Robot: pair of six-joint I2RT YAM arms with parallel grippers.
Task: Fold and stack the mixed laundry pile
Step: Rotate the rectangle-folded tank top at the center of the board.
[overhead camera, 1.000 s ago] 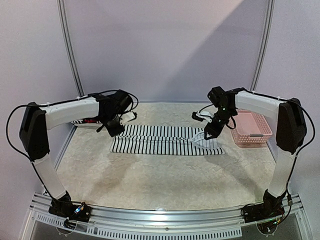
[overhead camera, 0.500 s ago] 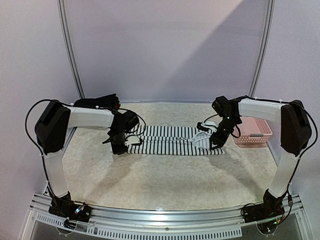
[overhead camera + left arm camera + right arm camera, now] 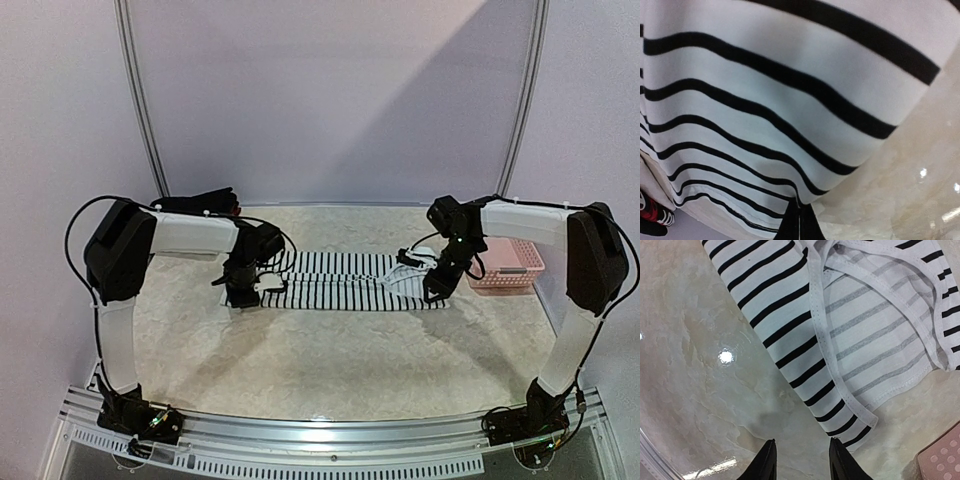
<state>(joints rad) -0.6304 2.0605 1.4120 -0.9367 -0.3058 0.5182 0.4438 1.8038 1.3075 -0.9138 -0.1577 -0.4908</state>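
Fingers (image 3: 788, 231) of the left gripper (image 3: 799, 227) are pressing together on the hemmed edge of the striped tank top (image 3: 765, 100), pinching it at its left end. The cloth is bulging over them, its black bands curving across white. A red-and-black scrap (image 3: 652, 217) is peeking in at the lower left corner of that wrist view.

The right gripper (image 3: 802, 460) is hovering with its fingers spread over bare table (image 3: 700, 390), just beside the top's right end. There the garment is lying folded back, showing paler grey stripes on its inner face and stitched white binding along the openings.

From above, the tank top (image 3: 335, 280) is stretching flat from left to right, nearer the far edge. A pink basket (image 3: 505, 265) is sitting at the right edge, and dark cloth (image 3: 195, 203) is lying in the far left corner.
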